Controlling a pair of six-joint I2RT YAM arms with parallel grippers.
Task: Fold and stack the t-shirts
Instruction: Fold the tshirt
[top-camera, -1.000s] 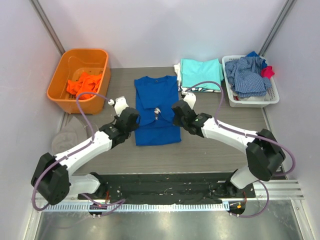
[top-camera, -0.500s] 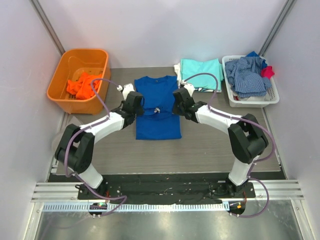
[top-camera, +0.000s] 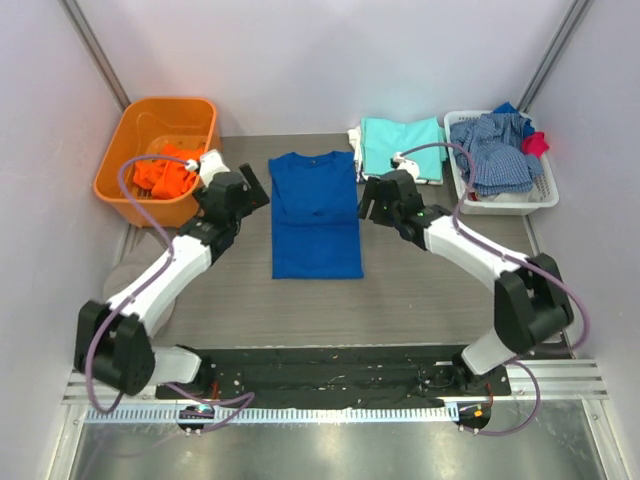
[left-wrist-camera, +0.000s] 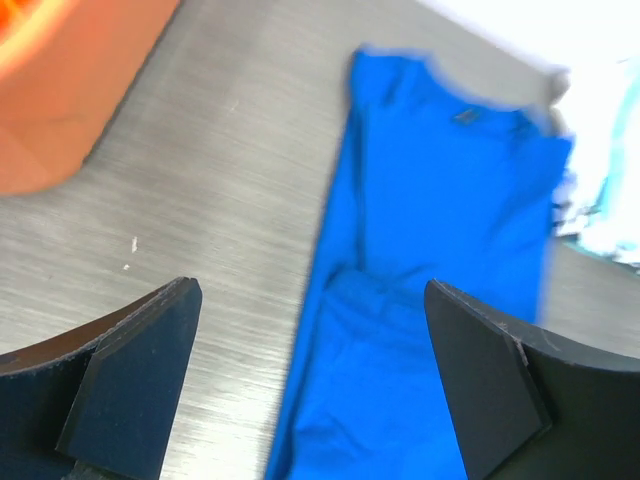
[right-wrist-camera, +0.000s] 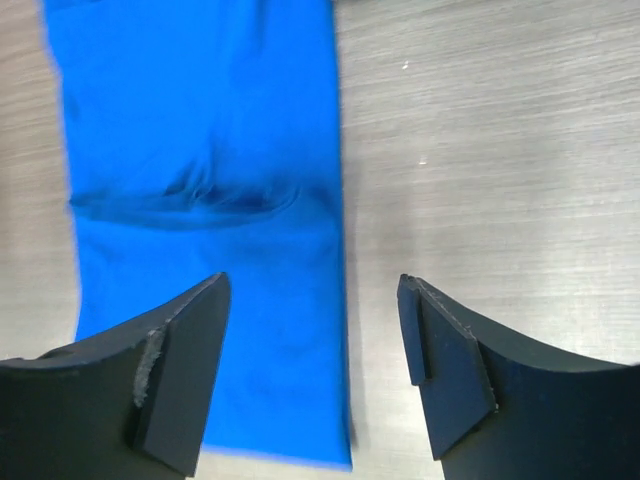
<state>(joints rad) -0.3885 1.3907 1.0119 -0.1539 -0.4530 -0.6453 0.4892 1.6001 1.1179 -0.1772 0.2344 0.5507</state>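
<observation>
A royal blue t-shirt (top-camera: 315, 215) lies flat in the middle of the table as a long narrow strip, collar toward the back, with a crease across its middle. My left gripper (top-camera: 252, 184) hovers open beside its left edge, nothing between the fingers; in the left wrist view the blue t-shirt (left-wrist-camera: 440, 240) sits under the gripper (left-wrist-camera: 313, 300). My right gripper (top-camera: 371, 201) hovers open at the right edge; in its wrist view the gripper (right-wrist-camera: 314, 290) spans the blue t-shirt's (right-wrist-camera: 200, 150) right border. An aqua t-shirt (top-camera: 402, 145) lies folded at the back right on a white one. An orange t-shirt (top-camera: 165, 170) lies crumpled in the orange bin (top-camera: 140, 120).
A white basket (top-camera: 500, 200) at the right holds a blue-and-white checked garment (top-camera: 490, 150) and a small red cloth (top-camera: 537, 142). A grey cloth (top-camera: 135, 265) lies at the table's left edge. Walls enclose the table on three sides.
Both grippers were shut over the blue shirt's middle; they have since opened and drawn outward to its sides. The shirt now lies as a slightly shorter, smoother strip.
</observation>
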